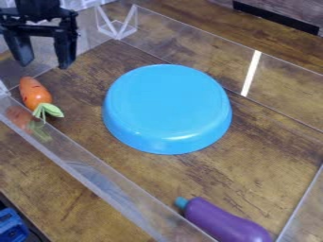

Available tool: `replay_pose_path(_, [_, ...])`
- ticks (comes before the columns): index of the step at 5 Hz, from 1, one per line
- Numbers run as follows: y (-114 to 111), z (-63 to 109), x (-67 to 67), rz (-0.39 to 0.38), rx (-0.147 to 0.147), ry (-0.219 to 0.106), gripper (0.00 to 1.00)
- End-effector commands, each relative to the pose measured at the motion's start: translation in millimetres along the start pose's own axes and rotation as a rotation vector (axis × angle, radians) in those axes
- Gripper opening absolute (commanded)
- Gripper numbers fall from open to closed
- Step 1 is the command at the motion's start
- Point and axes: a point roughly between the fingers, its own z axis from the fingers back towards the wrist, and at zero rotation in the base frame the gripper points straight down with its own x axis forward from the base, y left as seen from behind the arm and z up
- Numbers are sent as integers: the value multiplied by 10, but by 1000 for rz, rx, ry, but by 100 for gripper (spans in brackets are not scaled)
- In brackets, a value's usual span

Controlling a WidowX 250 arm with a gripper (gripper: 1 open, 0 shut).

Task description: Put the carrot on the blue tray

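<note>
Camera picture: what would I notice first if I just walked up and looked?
Probably the big round blue tray, bright in the middle of the brown wooden table. Next, the little orange carrot lying left of it, not on it, with the gripper hanging open above. A purple eggplant lies at the bottom edge.
</note>
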Motion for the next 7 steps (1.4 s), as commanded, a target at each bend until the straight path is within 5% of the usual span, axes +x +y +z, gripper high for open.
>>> replay_pose_path(1, [158, 202, 115, 69, 2, -82, 100])
replay_pose_path(3, [326, -47, 180, 135, -9, -98, 100])
replay_pose_path(5, [249, -317, 281, 265, -32, -124, 100])
replay_pose_path(7, [177, -247, 235, 213, -57, -131, 100])
